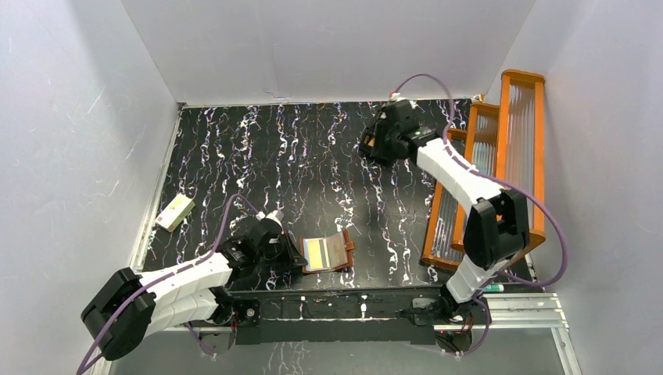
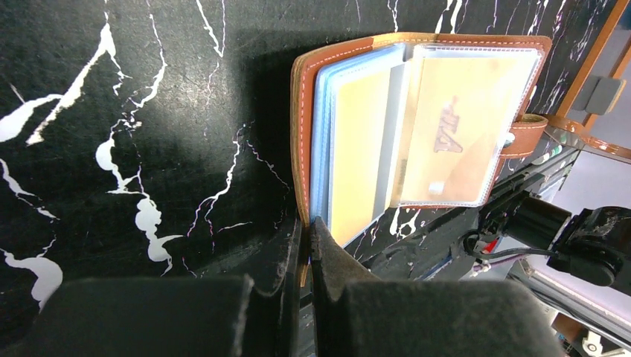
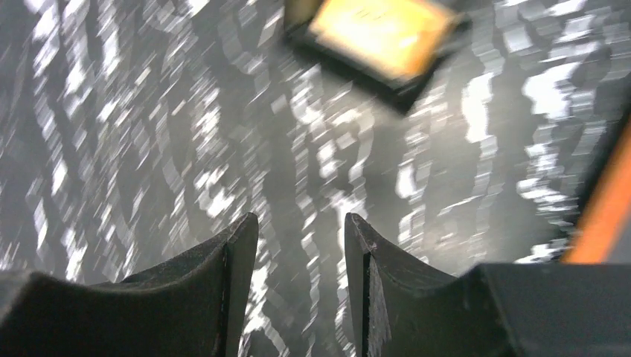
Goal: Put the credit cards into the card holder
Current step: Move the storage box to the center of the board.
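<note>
The reddish-brown card holder (image 1: 342, 250) lies open at the near edge of the table. In the left wrist view the card holder (image 2: 301, 111) shows clear pockets holding a yellow-orange card (image 2: 357, 149) and a second one with a brown print (image 2: 461, 119). My left gripper (image 1: 299, 256) is shut on the holder's left edge, seen close in the left wrist view (image 2: 306, 223). My right gripper (image 1: 364, 147) is high over the far table, open and empty (image 3: 301, 219). Its blurred view shows a yellow-orange rectangle (image 3: 376, 30); I cannot tell what it is. No loose cards show.
A cream box with a green mark (image 1: 174, 212) lies at the left edge of the table. Orange-framed racks (image 1: 520, 148) stand along the right side. The metal rail (image 1: 516, 308) runs along the near edge. White walls close in the table.
</note>
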`<move>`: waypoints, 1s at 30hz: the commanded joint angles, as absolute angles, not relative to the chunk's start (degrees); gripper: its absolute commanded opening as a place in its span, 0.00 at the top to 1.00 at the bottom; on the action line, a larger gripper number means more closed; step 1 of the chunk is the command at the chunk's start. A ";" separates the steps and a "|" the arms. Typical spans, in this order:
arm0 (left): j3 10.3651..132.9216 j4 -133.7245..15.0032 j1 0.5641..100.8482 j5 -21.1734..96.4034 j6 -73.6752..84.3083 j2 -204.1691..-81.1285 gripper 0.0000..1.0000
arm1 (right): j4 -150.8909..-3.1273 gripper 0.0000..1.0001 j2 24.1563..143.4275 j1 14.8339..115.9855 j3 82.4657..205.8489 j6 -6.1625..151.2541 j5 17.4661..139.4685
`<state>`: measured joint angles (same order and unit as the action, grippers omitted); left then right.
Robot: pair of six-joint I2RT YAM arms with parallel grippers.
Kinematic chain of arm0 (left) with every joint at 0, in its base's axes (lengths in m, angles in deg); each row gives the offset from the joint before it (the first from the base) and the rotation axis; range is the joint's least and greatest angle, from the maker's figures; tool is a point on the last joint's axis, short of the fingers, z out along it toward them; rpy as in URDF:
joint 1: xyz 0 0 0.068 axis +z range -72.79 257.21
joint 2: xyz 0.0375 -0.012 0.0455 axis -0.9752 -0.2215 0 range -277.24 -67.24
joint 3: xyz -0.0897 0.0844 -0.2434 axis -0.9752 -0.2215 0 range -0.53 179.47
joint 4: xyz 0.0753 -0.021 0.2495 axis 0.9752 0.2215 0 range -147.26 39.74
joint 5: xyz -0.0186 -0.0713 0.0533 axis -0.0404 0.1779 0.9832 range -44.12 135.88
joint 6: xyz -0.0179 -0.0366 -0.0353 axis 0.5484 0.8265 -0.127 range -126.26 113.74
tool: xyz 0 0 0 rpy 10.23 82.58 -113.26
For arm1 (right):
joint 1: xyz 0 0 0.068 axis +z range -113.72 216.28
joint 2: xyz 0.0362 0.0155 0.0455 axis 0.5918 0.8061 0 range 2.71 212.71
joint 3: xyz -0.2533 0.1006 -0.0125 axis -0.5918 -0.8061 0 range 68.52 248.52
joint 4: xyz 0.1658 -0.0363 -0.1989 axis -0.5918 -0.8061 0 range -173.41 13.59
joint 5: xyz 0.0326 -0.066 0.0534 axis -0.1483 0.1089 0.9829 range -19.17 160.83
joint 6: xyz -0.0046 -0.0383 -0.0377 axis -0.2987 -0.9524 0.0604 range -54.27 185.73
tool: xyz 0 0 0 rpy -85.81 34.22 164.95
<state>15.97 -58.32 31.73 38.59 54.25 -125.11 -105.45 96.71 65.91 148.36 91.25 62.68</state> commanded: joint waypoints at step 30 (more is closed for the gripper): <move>20.68 -53.95 31.85 41.07 50.31 -125.81 1.00 | -112.48 0.75 124.60 50.06 173.39 97.45 56.56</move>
